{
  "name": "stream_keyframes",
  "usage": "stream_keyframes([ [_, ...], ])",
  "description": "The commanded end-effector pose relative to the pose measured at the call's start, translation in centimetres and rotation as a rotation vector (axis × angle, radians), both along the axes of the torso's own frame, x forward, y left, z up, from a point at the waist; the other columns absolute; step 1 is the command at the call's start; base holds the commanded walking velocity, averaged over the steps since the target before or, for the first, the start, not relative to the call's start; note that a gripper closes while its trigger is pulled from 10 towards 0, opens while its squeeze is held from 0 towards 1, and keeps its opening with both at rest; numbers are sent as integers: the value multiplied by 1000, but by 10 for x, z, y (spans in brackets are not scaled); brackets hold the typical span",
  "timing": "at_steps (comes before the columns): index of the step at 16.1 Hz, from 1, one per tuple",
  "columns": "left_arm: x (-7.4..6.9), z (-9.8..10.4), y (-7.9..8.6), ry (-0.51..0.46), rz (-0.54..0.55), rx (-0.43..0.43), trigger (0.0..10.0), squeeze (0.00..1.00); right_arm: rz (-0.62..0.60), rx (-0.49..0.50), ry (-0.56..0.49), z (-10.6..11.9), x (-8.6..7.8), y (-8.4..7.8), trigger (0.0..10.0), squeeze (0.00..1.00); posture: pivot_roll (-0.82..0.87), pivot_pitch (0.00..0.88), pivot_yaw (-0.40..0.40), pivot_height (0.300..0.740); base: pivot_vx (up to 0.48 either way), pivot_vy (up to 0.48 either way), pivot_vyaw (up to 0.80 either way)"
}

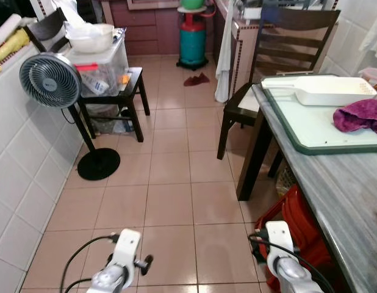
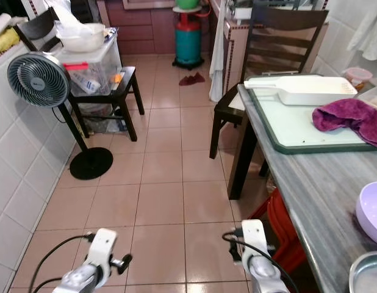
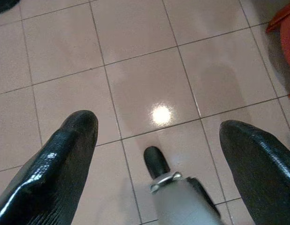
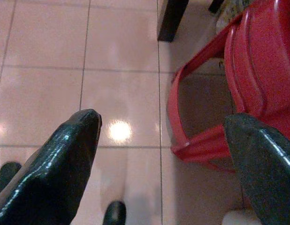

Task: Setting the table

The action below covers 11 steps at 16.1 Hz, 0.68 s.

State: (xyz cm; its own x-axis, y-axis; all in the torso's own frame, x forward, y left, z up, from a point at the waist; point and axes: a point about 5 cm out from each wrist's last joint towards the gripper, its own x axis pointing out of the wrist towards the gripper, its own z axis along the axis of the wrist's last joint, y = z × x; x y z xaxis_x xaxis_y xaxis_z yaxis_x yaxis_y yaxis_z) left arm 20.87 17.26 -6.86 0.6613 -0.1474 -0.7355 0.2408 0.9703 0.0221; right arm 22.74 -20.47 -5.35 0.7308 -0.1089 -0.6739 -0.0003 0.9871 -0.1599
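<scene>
Nearest the camera hang both arms, idle over the floor tiles (image 1: 170, 201): the left claw (image 3: 159, 136) has its fingers spread wide with nothing between them, and the right claw (image 4: 159, 136) is likewise spread and empty, above a red plastic stool (image 4: 257, 61) tucked under the surface. Farther left stand a fan (image 1: 50, 79) and a chair with a storage box (image 1: 106, 67) on its seat. To the right, the grey surface (image 2: 310, 183) carries a green-rimmed board (image 2: 286, 125), a white scoop (image 2: 304, 90), a purple cloth (image 2: 350, 117), a lilac bowl (image 2: 373, 210) and a metal dish (image 2: 368, 274), probably waiting to be arranged; a chair (image 2: 268, 55) stands beyond.
</scene>
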Motion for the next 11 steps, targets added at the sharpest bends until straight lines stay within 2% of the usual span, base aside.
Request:
stream_keyframes([
  [1, -7, -3, 5, 6, -12, -1, 10000, 0, 9, 0, 34, -5, -7, -2, 10000, 0, -109, 16, 26, 740, 0, 0, 0],
  [2, -16, -5, 9, -5, -11, -14, 10000, 0, 16, 1, 40, -6, -11, -7, 10000, 0, -103, 18, 17, 740, 0, 0, 0],
  [4, -36, -15, 8, 40, -12, -12, 10000, 0, 31, -2, 39, -6, -13, -11, 10000, 0, -86, 24, 4, 740, 0, 0, 0],
  [5, -41, -15, 13, 32, -16, -18, 10000, 0, 47, -17, 45, -7, -16, -15, 10000, 0, -70, 29, -1, 740, 0, 0, 0],
  [8, -45, -13, 26, -5, -26, -3, 10000, 0, 29, -50, 58, -8, -23, -27, 10000, 0, -52, 39, -6, 740, 0, 0, 0],
  [11, -54, -14, 21, -24, -61, -8, 10000, 0, 16, -71, 65, -8, -29, -38, 10000, 0, -14, 35, 19, 740, 0, 0, 0],
])
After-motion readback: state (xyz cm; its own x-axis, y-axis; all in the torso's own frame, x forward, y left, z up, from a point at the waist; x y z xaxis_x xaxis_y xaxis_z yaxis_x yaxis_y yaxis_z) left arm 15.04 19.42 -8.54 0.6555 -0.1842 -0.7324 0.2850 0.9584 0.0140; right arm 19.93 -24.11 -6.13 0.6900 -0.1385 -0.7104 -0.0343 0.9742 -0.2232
